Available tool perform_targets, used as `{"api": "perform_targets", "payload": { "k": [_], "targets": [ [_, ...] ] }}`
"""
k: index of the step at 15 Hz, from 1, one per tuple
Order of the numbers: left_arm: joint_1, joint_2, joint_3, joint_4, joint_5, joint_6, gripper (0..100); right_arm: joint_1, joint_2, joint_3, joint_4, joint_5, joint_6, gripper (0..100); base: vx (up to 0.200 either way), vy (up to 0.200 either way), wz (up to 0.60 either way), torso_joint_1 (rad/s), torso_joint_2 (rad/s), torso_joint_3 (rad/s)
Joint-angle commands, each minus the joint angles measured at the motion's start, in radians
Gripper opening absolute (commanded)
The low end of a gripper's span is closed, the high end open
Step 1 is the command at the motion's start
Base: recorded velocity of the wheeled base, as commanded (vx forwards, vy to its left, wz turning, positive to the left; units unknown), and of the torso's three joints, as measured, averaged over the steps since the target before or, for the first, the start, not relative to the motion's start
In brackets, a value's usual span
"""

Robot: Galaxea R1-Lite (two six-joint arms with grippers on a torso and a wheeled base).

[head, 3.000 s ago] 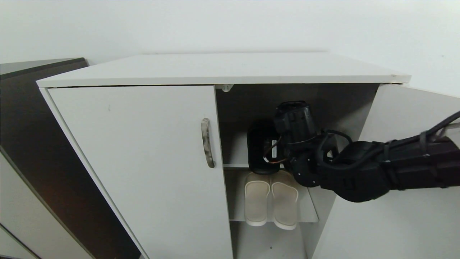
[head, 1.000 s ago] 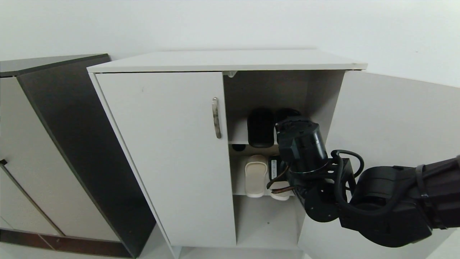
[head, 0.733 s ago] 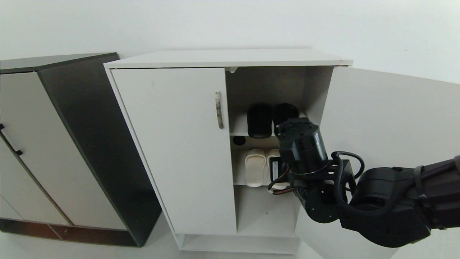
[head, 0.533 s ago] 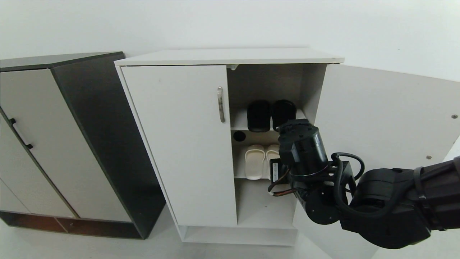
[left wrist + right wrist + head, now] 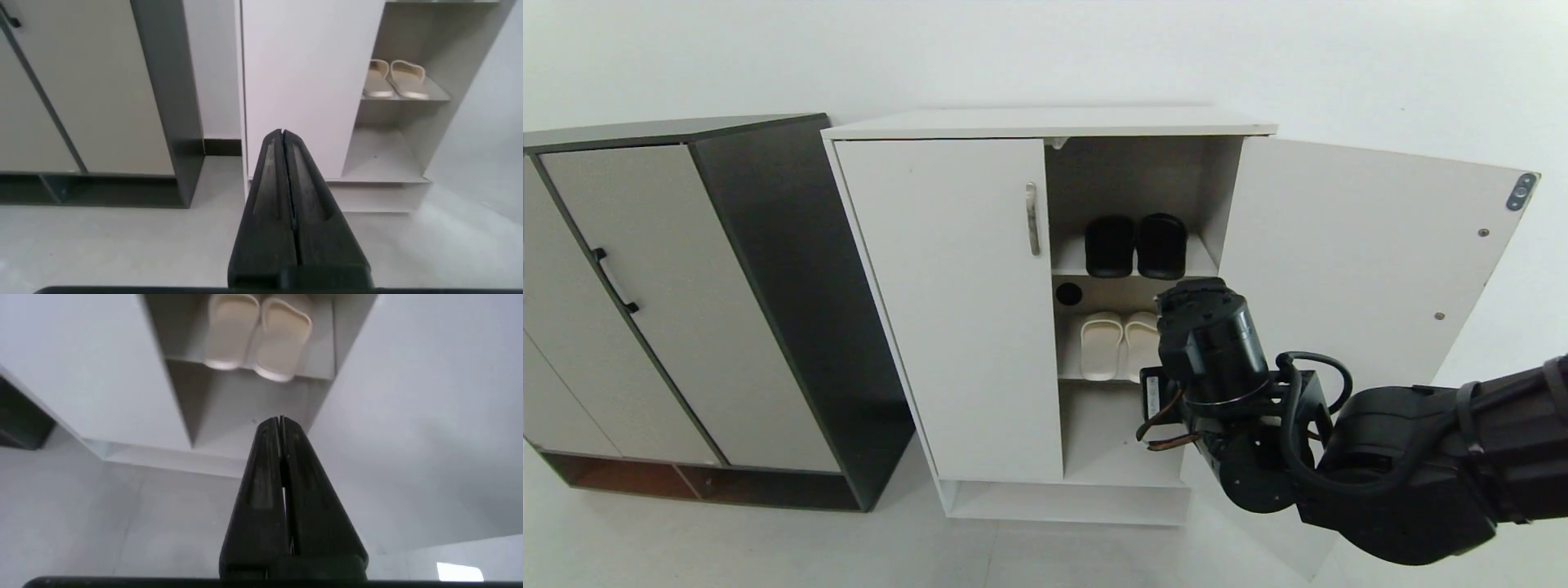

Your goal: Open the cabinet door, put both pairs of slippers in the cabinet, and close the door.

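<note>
Black and closed tight on nothing, my left gripper [image 5: 283, 135] matched my right gripper [image 5: 281, 420]. At the centre of the head view, the pair of black slippers [image 5: 1111, 245] sat on the upper shelf of the white wooden cabinet [image 5: 1045, 122]. The pair of cream slippers [image 5: 1103, 347] sat one shelf below, and the right door [image 5: 1339, 261] stood wide open.

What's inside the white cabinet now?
Black slippers on the upper shelf, cream slippers on the shelf below. The shut left door hides the other half; the right arm covers part of one cream slipper.
</note>
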Motion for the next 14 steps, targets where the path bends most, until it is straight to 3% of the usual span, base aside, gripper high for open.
{"api": "perform_targets", "payload": {
  "k": [1,14],
  "targets": [
    [0.0,0.001,0.0,0.0,0.001,-0.001,0,0.001,0.003,0.005,0.0,0.0,0.001,0,0.0,0.0,0.0,0.0,0.0,0.0],
    [0.0,0.0,0.0,0.0,0.001,-0.002,0,0.001,0.005,0.017,-0.002,0.0,-0.009,0,0.0,0.0,0.0,0.003,-0.02,-0.023]
  ]
}}
